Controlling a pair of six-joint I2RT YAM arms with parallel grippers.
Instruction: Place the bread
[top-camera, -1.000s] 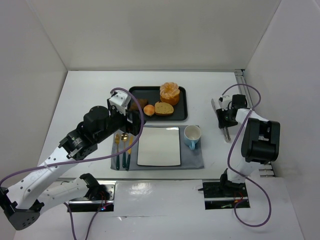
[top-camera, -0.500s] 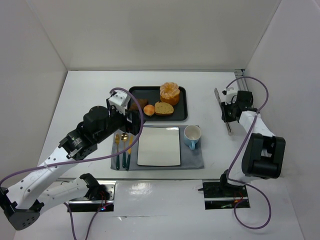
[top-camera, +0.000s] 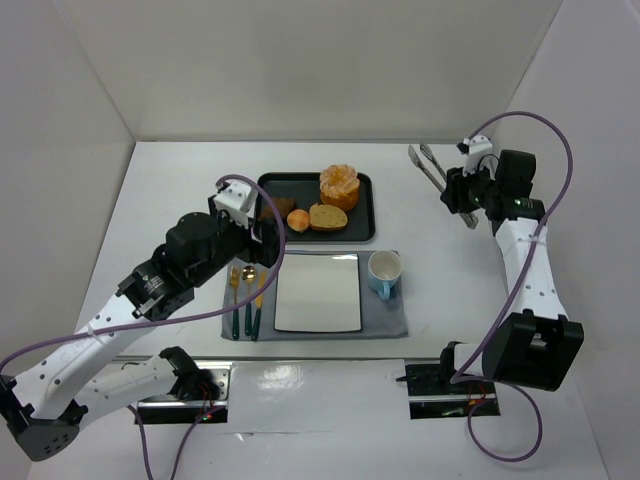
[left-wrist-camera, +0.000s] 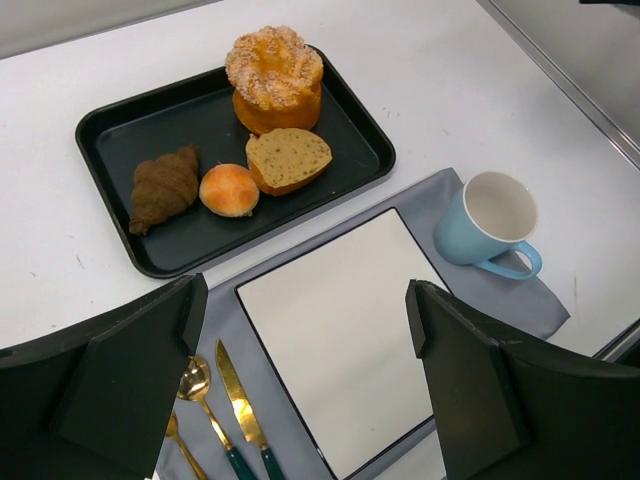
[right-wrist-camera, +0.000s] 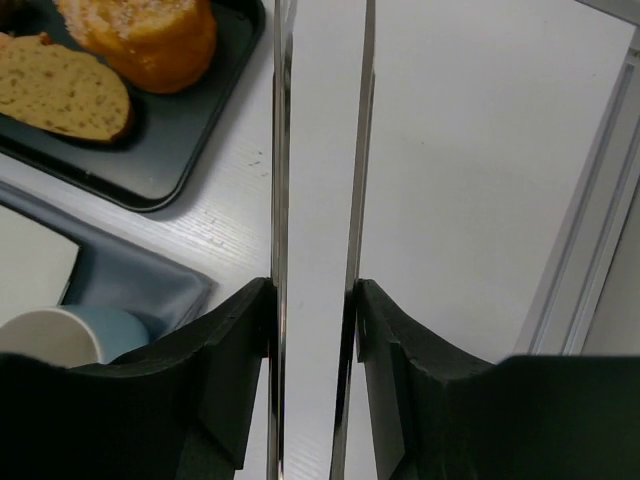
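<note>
Overhead: left claw covers the left end of the black rectangular tray. It hides most of the brown croissant but not the small round golden bun.

Left wrist: gold cutlery with dark green handles is cut by the bottom edge, and one piece is mostly behind a finger, type unclear. The square white plate loses its near corner.

Right wrist: thin steel tongs run off the top, tips unseen. The ridged orange pastry is cut by the top edge, the seeded bread slice by the left. The pale blue cup is half behind the right claw.
</note>
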